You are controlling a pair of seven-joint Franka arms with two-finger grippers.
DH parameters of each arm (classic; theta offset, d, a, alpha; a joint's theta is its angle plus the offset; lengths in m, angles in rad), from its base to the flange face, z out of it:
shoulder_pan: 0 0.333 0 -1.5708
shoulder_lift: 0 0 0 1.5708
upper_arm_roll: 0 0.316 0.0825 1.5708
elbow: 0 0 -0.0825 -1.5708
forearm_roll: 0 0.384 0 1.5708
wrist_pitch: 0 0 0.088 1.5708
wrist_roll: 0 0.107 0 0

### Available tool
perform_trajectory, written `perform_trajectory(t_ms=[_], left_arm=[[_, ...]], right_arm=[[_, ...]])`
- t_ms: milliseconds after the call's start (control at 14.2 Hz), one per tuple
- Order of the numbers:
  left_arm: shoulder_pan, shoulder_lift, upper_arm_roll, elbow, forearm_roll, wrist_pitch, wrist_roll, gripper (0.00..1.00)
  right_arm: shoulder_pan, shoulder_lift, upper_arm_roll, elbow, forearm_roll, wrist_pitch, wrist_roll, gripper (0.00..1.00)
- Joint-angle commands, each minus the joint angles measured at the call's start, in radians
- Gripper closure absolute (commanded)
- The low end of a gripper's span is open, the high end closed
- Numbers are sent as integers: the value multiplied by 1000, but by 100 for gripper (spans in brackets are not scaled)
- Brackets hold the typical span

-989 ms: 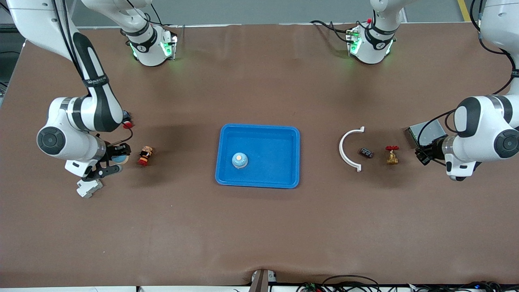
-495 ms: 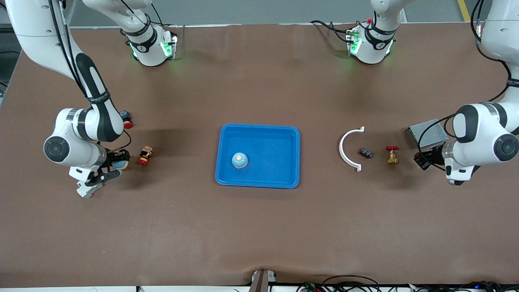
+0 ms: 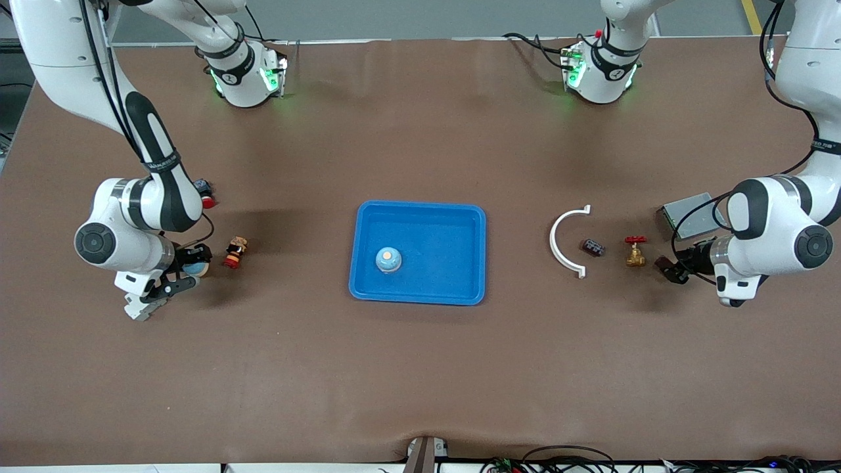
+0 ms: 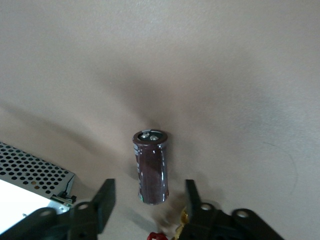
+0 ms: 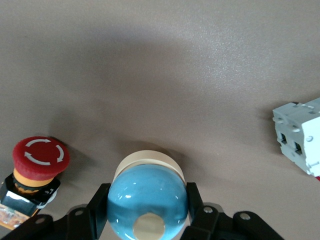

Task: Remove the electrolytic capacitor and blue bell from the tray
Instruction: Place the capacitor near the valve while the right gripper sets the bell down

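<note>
The left gripper [image 3: 665, 272], jaws wide, has edged toward the brass valve [image 3: 635, 251], the capacitor [image 3: 592, 247] lying just past it, while the right gripper [image 3: 186, 268] clasps a bell [image 5: 147, 202]

Brown capacitor [image 3: 592, 247] flat; blue bell [image 5: 147, 199] gripped.

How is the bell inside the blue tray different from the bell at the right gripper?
The bell in the tray rests free on the blue tray; the other bell sits on the bare table between the right gripper fingers. The tray bell lies mid-table, the other at the right arm's end. Both are blue domes with a pale button.
</note>
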Motion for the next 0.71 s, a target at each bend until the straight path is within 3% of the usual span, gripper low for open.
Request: perform_trajectory(t_ms=[0, 353, 495, 636], left_arm=[[0, -29, -21, 12, -20, -23, -10, 0], [5, -61, -38, 159, -19, -225, 2, 0], [6, -81, -94, 225, -34, -313, -8, 0], [6, -123, -107, 250, -37, -348, -1, 0]], right_arm=[[-31, 10, 21, 4, -14, 11, -13, 78], [-40, 18, 23, 5, -5, 21, -48, 77], [-48, 25, 23, 5, -3, 30, -59, 75], [-48, 25, 23, 5, -2, 30, -59, 60]])
